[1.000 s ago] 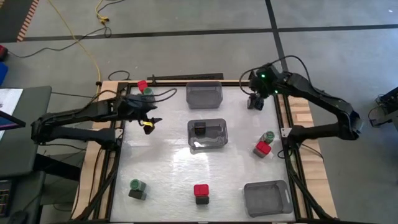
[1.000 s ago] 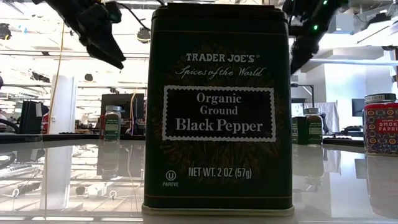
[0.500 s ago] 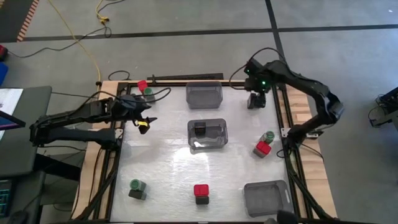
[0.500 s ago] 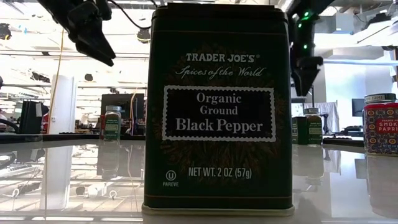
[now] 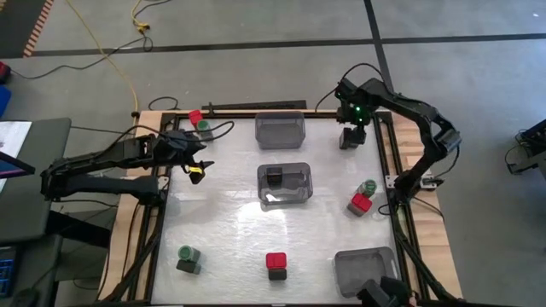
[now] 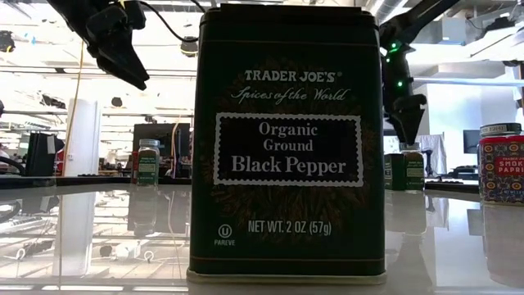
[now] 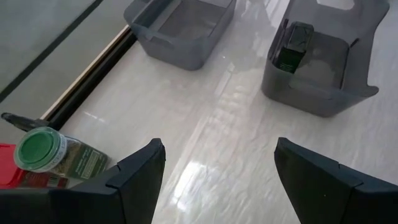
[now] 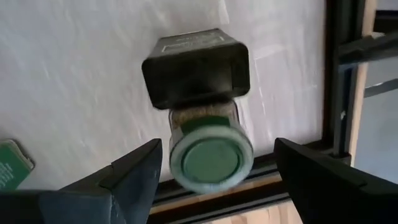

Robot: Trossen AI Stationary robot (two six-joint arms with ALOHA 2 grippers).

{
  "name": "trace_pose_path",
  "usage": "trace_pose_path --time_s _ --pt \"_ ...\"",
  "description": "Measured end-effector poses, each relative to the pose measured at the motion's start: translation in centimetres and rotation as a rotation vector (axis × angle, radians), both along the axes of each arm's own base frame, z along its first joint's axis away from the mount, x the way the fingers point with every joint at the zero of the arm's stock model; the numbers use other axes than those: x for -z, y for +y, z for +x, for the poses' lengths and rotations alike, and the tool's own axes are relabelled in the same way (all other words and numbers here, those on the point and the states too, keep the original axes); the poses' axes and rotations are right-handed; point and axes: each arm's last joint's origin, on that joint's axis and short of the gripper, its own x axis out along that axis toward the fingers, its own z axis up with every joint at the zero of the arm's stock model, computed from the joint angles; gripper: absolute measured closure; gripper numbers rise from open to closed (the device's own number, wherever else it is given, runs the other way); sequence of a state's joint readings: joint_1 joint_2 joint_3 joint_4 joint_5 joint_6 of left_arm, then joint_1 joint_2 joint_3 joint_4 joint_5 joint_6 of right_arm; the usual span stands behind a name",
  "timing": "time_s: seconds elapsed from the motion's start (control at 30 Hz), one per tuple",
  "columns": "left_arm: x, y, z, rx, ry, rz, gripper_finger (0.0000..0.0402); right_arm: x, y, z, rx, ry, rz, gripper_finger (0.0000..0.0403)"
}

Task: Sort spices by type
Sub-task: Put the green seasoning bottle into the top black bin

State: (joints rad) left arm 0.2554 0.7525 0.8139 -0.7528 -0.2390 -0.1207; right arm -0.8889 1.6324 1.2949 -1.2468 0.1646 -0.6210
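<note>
Left gripper [image 7: 214, 177] hung open above the white table [image 7: 217, 143]. A green-capped jar [image 7: 53, 155] lay touching a red-capped one [image 7: 15, 174]. Beyond it stood an empty grey bin [image 7: 180, 28]; beside that, a second bin [image 7: 323, 65] held a black tin [image 7: 293, 46].

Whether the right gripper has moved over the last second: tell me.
Yes. The right gripper moved lower, now hanging open over the green-capped jar.
</note>
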Motion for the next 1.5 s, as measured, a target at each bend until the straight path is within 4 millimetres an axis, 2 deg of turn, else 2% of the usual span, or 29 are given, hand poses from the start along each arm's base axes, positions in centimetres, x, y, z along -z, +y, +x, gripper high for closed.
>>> trace_pose_path --time_s 0.33,0.77,1.03,1.23,1.37,1.5 --pt "0.0 0.0 0.0 -0.002 0.0 0.002 0.0111 2.5 -0.7 0.5 -0.062 0.071 0.089 0.0073" --pt "0.0 0.0 0.0 -0.007 -0.002 0.001 0.0111 3.6 -1.0 0.7 -0.068 0.105 0.123 0.0182" --pt "0.0 0.0 0.0 -0.013 -0.001 0.006 0.0111 3.4 -0.7 0.3 -0.054 0.136 0.15 0.0182" --pt "0.0 0.0 0.0 -0.013 -0.002 0.006 0.0111 0.8 0.7 -0.9 0.001 0.172 0.093 0.0182" --pt "0.0 0.0 0.0 -0.003 0.005 0.016 0.0111 -2.8 2.4 -1.4 0.015 0.167 0.031 0.0182" --pt "0.0 0.1 0.0 -0.011 0.009 0.028 0.0111 -6.9 3.9 -0.5 -0.017 0.069 -0.08 0.0182"
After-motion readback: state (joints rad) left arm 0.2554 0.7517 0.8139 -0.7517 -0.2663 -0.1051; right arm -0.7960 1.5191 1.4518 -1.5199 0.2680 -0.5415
